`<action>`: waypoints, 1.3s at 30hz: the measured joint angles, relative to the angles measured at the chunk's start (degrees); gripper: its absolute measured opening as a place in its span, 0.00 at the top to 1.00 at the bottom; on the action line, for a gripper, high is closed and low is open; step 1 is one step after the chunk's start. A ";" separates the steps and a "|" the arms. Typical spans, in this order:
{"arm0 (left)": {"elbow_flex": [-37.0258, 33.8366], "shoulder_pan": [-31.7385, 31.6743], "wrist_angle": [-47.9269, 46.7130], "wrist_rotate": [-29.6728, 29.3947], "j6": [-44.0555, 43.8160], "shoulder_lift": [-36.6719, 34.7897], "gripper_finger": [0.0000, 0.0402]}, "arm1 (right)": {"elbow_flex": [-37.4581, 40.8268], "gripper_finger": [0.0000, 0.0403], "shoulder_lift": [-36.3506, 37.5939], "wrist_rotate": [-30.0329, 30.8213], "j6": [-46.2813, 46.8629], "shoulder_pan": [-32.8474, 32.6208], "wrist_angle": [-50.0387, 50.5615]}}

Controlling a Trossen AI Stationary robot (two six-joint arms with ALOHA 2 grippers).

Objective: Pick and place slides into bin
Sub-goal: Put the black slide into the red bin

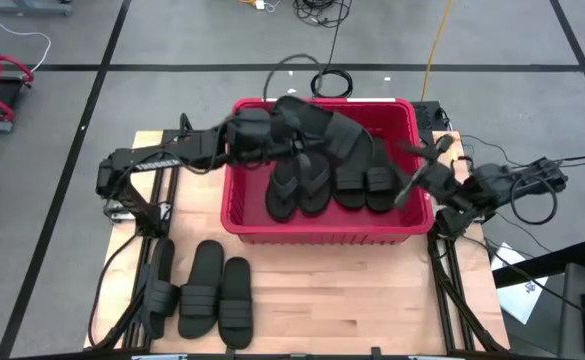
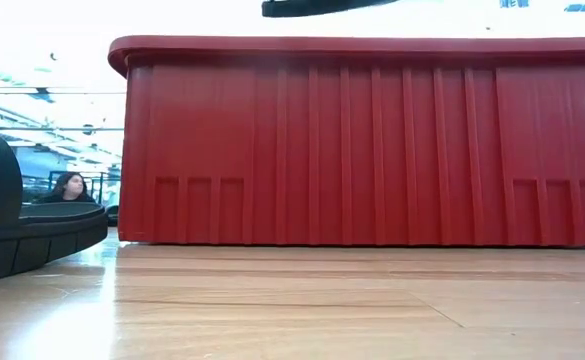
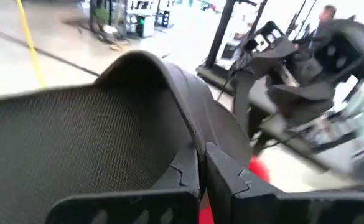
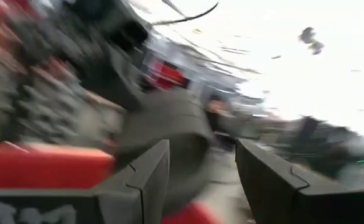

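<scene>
These slides look light and floppy, so pinching the strap or a thin sole edge seems the safest hold. The left pincer (image 1: 302, 125) is clenched on one slide (image 1: 317, 120) over the upper middle of the red bin (image 1: 317, 236), where several already lie. Three more slides (image 1: 202, 290) wait lower left on the desk (image 1: 372, 300). The right pincer (image 1: 420, 165) hangs released at the bin's right rim.

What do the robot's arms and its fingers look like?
Both arms are dark, nearly black, made of chunky jointed links. The left arm has black cables looping down its base; the right arm trails black cables off to the side. The left gripper and right gripper each have two flat, blocky black fingers with a stepped seam line across them.
</scene>
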State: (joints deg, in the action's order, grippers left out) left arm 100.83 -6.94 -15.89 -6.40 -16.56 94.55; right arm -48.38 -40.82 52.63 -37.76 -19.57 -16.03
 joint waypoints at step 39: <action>-0.02 -8.16 4.64 27.47 -31.81 7.61 1.00 | -2.89 0.57 -4.32 10.14 -33.04 -0.04 19.02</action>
State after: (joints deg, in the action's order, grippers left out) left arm 100.82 -15.10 -11.26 21.07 -48.37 102.16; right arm -51.27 -45.15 62.76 -70.81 -19.62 2.99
